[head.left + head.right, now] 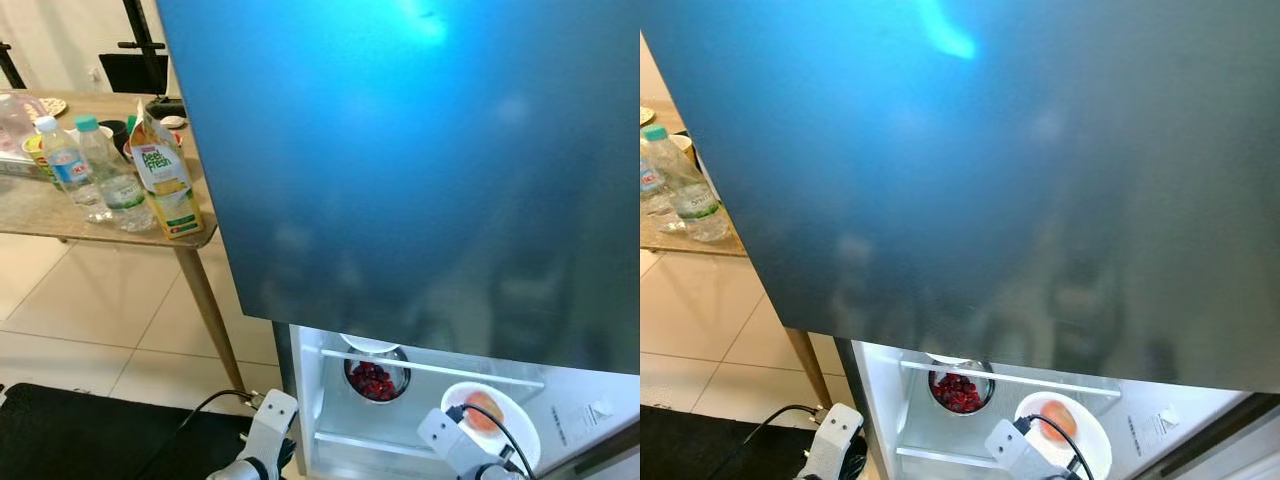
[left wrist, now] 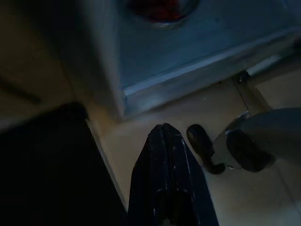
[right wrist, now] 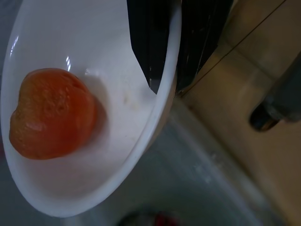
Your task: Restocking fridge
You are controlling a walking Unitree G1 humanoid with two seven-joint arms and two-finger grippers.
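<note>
Right wrist view shows you the right gripper (image 3: 174,42) pinching the bowl (image 3: 56,188) rim, bowl tilted, fruit (image 3: 49,113) inside. Your left gripper (image 2: 163,134) hangs closed, pointing floorward beside the fridge (image 1: 330,400).

White bowl (image 3: 94,155) with single orange-red fruit (image 3: 49,113) inside, tilted in wrist view, rim pinched between jaws of right gripper (image 3: 176,44), held at open fridge (image 1: 400,150) lower compartment. Metal bowl (image 1: 377,378) of dark red berries on fridge shelf behind white rail, just beside white bowl. Big blue-grey fridge door above.
</note>
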